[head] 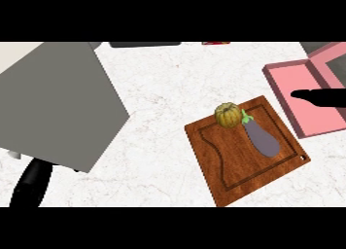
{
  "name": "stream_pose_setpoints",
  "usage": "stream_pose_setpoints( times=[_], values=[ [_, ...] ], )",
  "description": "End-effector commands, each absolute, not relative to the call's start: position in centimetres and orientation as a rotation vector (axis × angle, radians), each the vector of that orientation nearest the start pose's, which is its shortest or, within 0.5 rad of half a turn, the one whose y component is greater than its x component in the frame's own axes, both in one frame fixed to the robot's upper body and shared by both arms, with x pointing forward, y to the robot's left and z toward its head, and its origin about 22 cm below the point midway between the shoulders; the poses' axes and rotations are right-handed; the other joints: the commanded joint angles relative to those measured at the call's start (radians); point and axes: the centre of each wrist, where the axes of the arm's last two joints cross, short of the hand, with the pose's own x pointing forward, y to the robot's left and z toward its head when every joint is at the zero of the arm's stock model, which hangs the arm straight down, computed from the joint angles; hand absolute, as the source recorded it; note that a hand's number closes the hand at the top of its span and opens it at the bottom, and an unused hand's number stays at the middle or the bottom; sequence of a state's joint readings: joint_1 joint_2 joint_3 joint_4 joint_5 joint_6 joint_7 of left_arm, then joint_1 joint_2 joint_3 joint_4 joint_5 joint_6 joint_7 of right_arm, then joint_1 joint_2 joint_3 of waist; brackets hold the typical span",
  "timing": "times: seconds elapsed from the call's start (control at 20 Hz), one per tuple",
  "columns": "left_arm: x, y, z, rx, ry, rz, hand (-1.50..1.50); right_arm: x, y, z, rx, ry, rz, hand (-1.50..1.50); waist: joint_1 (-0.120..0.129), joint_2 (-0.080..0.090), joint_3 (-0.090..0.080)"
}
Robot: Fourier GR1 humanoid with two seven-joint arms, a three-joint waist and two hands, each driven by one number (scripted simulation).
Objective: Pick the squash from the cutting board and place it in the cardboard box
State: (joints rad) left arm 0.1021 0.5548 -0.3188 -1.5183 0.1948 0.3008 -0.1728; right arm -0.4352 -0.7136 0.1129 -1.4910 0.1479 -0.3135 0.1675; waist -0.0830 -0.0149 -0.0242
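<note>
Reaching in from the right edge, the right hand [326, 97] shows as a black shape over the pink box [290, 99], its tip pointing left toward the box's near wall. Whether its fingers are straight or curled I cannot tell from here; it holds nothing that I can see. The box is a shallow pink tray with raised walls, lying at the right side of the worktop [168, 87], and part of it runs out of view.

Just left of and below the box lies the board [237, 170], brown wood with a groove round its rim and a small hole at one corner, set at an angle on the white marbled worktop. One corner of the board comes close to the box's near wall.

The squash [227, 115] sits at the middle of the board's far edge, a round, ribbed, yellow-green thing, well apart from the hand. Touching it on the right is an eggplant [260, 137], greyish purple with a green stem, lying lengthwise along the board's right side.

Over on the left, a big grey slab [54, 102] covers much of the worktop, tilted across it. Below it, at the lower left, a black limb [31, 187] comes up from the bottom edge; this is the left hand, partly in view.

Along the far edge sits a dark flat thing [144, 44], and a small red thing [216, 43] just beside it.
</note>
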Motion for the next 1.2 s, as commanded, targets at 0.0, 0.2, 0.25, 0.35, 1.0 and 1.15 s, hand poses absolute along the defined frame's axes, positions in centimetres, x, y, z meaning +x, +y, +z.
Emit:
stream_pose_setpoints(
  times=[0.0, 0.2, 0.25, 0.35, 1.0, 1.15],
  values=[
    [23.3, 28.9, 2.8, 0.227, -1.713, -0.447, 0.00, 32.1, -32.9, 16.5, -1.145, -1.505, 0.526, -1.50, -0.007, -0.003, 0.005],
    [25.0, 28.2, 4.3, 0.185, -1.736, -0.489, 0.00, 31.8, -29.7, 17.5, -1.261, -1.337, 0.788, -1.50, 0.026, 0.003, 0.009],
    [25.3, 28.3, 4.4, 0.180, -1.736, -0.501, 0.00, 31.9, -28.8, 17.8, -1.276, -1.284, 0.837, -1.50, 0.041, 0.007, 0.010],
    [25.2, 28.9, 4.0, 0.166, -1.718, -0.523, 0.00, 31.5, -27.0, 18.3, -1.309, -1.187, 0.938, -1.50, 0.056, 0.004, 0.011],
    [27.5, 26.0, 5.3, 0.067, -1.758, -0.582, 0.00, 34.3, -14.7, 15.4, -1.162, -0.549, 1.213, -1.50, 0.131, 0.019, 0.016],
    [27.9, 26.7, 5.4, 0.076, -1.746, -0.578, 0.00, 35.7, -13.8, 15.3, -1.194, -0.440, 1.258, -1.50, 0.132, 0.018, 0.015]
  ],
)
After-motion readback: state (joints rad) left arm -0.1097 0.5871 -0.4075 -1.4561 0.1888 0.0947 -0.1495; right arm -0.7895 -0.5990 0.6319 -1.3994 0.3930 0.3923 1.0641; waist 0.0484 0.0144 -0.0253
